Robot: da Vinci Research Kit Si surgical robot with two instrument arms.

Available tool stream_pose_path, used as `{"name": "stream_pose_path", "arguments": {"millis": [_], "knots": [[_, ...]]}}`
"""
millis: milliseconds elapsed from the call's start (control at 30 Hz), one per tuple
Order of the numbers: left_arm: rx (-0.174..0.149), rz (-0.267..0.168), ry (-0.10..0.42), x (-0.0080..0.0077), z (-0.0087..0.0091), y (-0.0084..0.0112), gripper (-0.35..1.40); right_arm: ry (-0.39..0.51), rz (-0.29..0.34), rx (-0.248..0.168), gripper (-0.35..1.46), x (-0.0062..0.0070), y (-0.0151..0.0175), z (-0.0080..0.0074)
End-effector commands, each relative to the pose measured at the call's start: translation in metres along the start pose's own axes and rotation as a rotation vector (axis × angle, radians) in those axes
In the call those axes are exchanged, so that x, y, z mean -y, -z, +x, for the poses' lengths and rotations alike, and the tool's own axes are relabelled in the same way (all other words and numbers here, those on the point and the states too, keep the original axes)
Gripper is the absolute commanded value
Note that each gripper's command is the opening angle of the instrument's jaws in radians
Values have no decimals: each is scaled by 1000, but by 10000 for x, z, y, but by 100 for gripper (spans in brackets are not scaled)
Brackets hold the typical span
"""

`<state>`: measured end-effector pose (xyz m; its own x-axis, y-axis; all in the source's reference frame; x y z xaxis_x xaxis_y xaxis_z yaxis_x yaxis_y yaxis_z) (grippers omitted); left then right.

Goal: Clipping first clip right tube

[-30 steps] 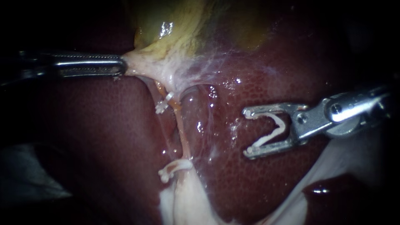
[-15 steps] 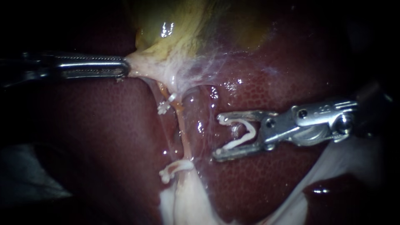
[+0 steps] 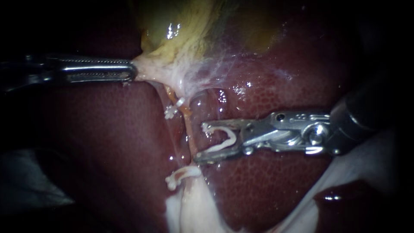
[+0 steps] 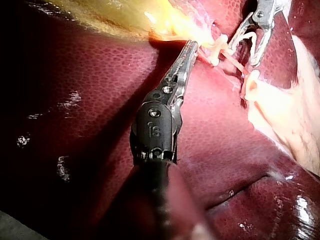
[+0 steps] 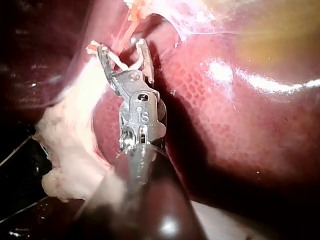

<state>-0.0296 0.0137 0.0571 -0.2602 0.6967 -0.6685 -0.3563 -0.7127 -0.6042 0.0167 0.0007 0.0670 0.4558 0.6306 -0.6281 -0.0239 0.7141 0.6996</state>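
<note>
Left instrument (image 3: 131, 71): enters from the left edge, upper left of the frame. Its hand is pressed together, both jaws pinching pale tissue (image 3: 148, 69) and drawing it leftward, taut.
Gallbladder (image 3: 181, 26): yellow-green, top centre, and the pale tissue fans down from it.
Liver (image 3: 99, 142): dark red and wet, filling the background.
Upper clip (image 3: 172, 108): white, closed, centre-left, on a thin strand just left of the amber tube.
Right tube (image 3: 189, 131): the amber strand at centre, running down from the pale tissue to the lower clip (image 3: 181, 174).
Right instrument (image 3: 202, 143): shaft from the right edge. Its hand is spread wide, mouth facing the right tube, with the lower jaw tip at the tube. I cannot tell whether they touch.
Loaded clip (image 3: 222, 140): white, open, one leg along each jaw.
Handling: the tube looks thin, soft, slick and easily torn. It is stretched, so it probably kinks or slides under a sideways push.
Hold point: best not to grip the tube. Straddle it on the bare length between the two clips, square across.
Containers: none. The gallbladder is a closed sac, contents unseen.
</note>
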Motion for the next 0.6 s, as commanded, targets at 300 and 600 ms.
{"name": "stream_pose_path", "arguments": {"millis": [300, 600], "knots": [[0, 1, 1, -2, 1, 0, -35, -79, 133, -70, 48, -1, -29, -12], [0, 1, 1, -3, 2, -1, -35, -107, 190, -117, 48, -1, -40, -15]]}}
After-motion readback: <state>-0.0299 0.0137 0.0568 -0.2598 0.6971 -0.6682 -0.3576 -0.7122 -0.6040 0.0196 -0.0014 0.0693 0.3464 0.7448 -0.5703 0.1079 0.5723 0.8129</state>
